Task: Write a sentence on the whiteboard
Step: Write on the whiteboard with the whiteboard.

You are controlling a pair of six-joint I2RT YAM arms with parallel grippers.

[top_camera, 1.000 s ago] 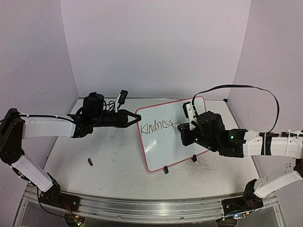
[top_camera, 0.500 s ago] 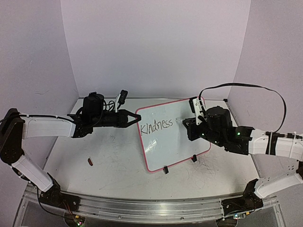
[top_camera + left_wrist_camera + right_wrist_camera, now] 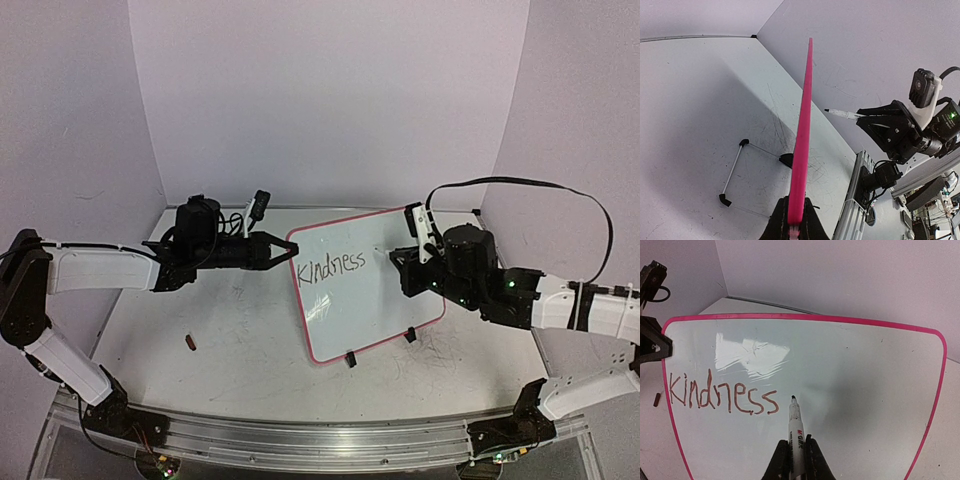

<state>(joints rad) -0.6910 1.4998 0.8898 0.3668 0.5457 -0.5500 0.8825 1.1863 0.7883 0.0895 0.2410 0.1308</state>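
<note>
The whiteboard [image 3: 372, 305] stands tilted on the table, pink-rimmed. My left gripper [image 3: 290, 252] is shut on its left edge. In the left wrist view the rim [image 3: 802, 125] runs edge-on out of the shut left gripper [image 3: 795, 222]. The sentence [image 3: 333, 267] reads "Kindness" [image 3: 722, 397] on one line. My right gripper [image 3: 403, 264] is shut on a white marker [image 3: 796, 427], uncapped. Its tip points just right of the last "s". From the left wrist the marker [image 3: 842, 114] looks slightly off the board face.
A small brown-red cap [image 3: 190, 343] lies on the scuffed table left of the board, also seen as the cap [image 3: 656, 399]. Two black clip feet [image 3: 349, 360] hold the board's lower edge. A wire stand [image 3: 735, 170] sits behind it. A metal rail [image 3: 300, 435] runs along the near edge.
My right arm has drawn back to the right, uncovering a little more of the board's right half, and the marker now points just past the word. The left gripper and the board have not moved.
</note>
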